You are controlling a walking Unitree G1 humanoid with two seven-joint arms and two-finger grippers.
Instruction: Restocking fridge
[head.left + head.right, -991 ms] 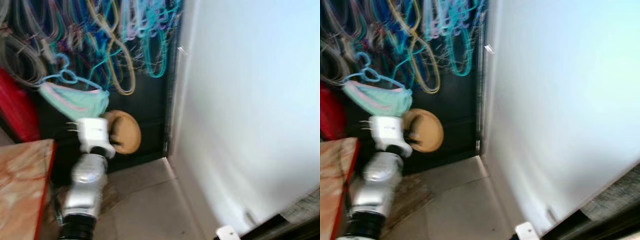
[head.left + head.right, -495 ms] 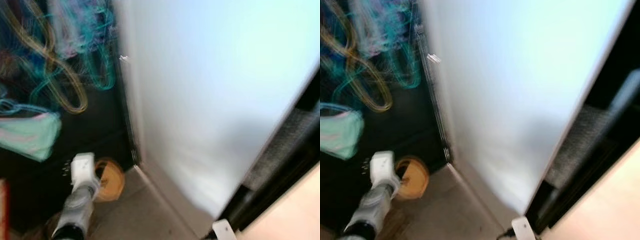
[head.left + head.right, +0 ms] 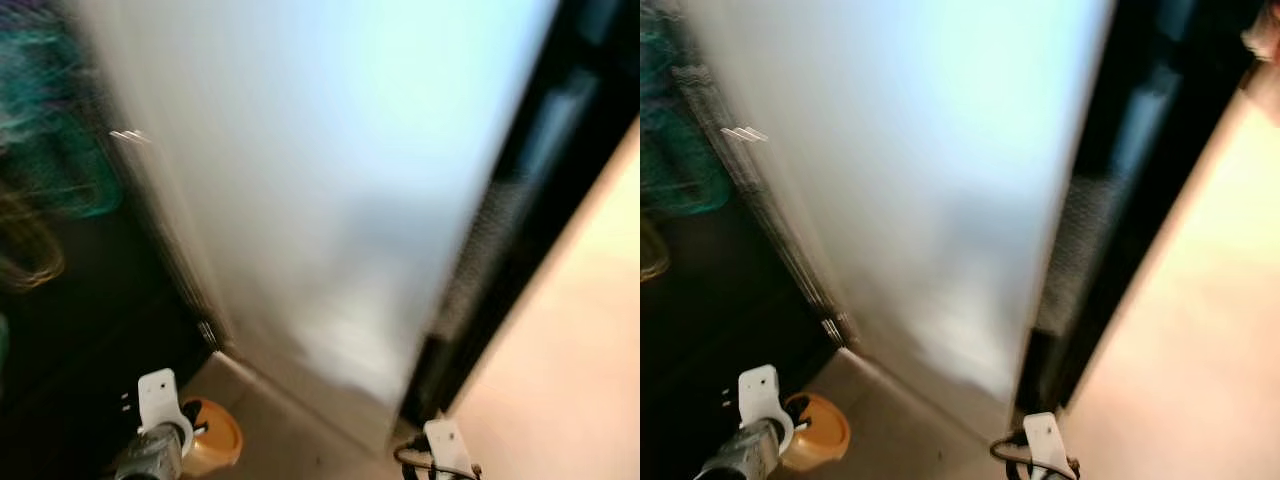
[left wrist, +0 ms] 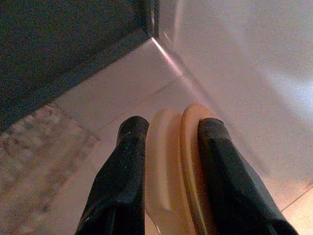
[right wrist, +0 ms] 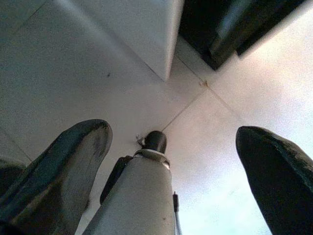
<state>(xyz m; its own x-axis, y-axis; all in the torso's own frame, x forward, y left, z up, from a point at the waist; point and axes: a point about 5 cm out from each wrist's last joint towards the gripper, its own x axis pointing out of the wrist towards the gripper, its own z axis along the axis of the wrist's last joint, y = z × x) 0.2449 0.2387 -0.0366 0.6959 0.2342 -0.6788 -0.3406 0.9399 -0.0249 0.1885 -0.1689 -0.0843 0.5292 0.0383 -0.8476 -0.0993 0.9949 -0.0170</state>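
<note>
My left gripper (image 4: 168, 129) is shut on a round tan and cream object (image 4: 176, 161), thin like a lid or dish, clamped on edge between its two black fingers (image 4: 129, 147). In the left eye view that tan object (image 3: 215, 445) hangs low at the bottom left, just past my white wrist block (image 3: 158, 400). A tall white fridge panel (image 3: 330, 180) stands straight ahead, strongly blurred. My right gripper (image 5: 171, 131) is open above the tiled floor, nothing between its fingers; its white wrist block (image 3: 440, 445) shows at the bottom edge.
Blurred coloured hangers (image 3: 50, 170) on a dark wall lie at the left. Right of the white panel runs a dark gap (image 3: 520, 200), then a pale beige surface (image 3: 580, 350). Pale floor tiles (image 3: 290, 440) lie below. A silver cylinder with a black tip (image 5: 142, 196) sits under my right gripper.
The whole view has swung right: hangers slid off to the left, the dark gap and beige surface came in. The left gripper still holds the tan object.
</note>
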